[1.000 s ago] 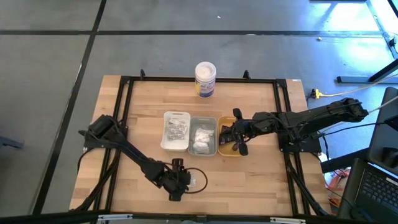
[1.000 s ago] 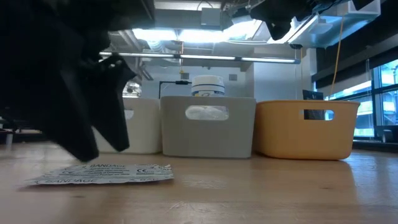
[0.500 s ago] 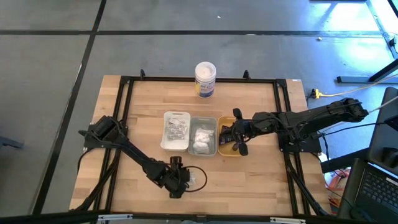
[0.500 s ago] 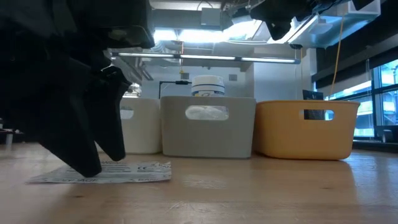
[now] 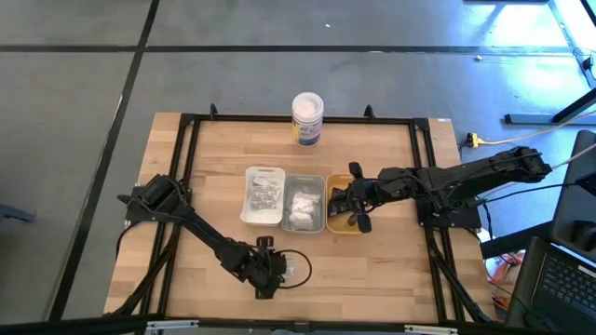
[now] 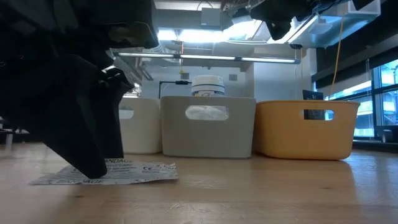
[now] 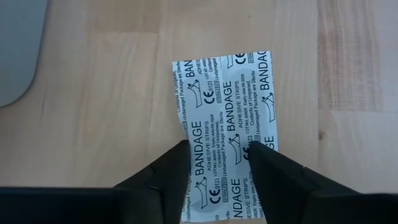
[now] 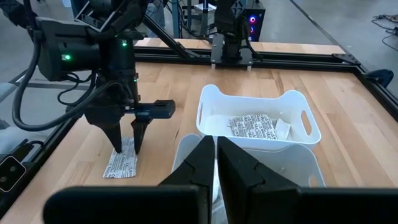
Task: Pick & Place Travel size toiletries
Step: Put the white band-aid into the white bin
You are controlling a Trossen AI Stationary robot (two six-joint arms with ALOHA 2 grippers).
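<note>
From above, the left pincer (image 5: 268,275) sits low over the near part of the surface (image 5: 372,261), on a flat bandage sachet (image 5: 292,271) lying well apart from the white tray (image 5: 264,174), the grey tray (image 5: 304,180) and the orange tray (image 5: 337,180). The right pincer (image 5: 353,219) hangs over the orange tray.

At table height the sachet (image 6: 143,170) lies almost flush on the wood, one end slightly lifted: paper-thin, very light, floppy. I judge it hard to get under, so pinching across its width should buckle it up into the grip.

The left wrist view shows both fingers (image 7: 168,171) part-open, tips over the sachet (image 7: 236,93) about midway along its length, touching it, not yet gripping.

The right wrist view shows the right pincer (image 8: 215,155) closed, holding nothing.
</note>
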